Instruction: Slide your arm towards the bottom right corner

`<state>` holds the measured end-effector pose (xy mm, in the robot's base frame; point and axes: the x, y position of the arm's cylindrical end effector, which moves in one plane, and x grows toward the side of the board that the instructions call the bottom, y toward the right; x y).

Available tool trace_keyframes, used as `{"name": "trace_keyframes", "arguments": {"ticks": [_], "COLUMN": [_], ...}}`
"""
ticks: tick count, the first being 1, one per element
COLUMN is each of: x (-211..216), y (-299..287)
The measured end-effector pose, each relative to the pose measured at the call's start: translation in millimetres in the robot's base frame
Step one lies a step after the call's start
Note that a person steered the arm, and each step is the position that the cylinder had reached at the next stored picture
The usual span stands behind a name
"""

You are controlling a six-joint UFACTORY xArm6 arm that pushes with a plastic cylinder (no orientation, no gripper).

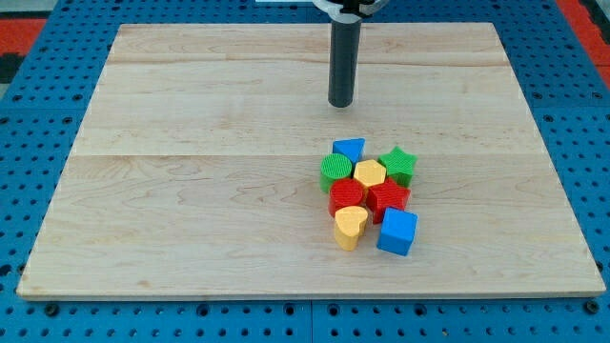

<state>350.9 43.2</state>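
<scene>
Camera view, single moment: my tip (340, 104) rests on the wooden board (191, 191) in its upper middle, well apart from the bottom right corner (586, 284) it is bound for. No jaws exist on this rod, so nothing is gripped or held; it can only push. Just below the tip, toward the view's bottom, sits a tight cluster of eight blocks: a blue triangular block (350, 149) nearest the tip, a green cylinder (335, 169), a yellow hexagonal block (370, 173), a green star (398, 165), two red blocks (347, 196) and (388, 198) whose shapes are hard to make out, a yellow heart (350, 227) and a blue cube (396, 232). By the look of things the journey has scarcely begun: nearly the whole diagonal run down and to the view's right remains. A straight line from the tip would likely skirt the cluster's right flank, perhaps nudging the green star.
</scene>
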Motion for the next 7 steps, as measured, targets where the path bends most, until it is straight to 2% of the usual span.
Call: {"name": "trace_keyframes", "arguments": {"ticks": [3,4,5,6,7], "x": [1.3,1.4,11.1,57.0,134.9], "y": [-15.4,35.0,116.8,193.9,224.8]}}
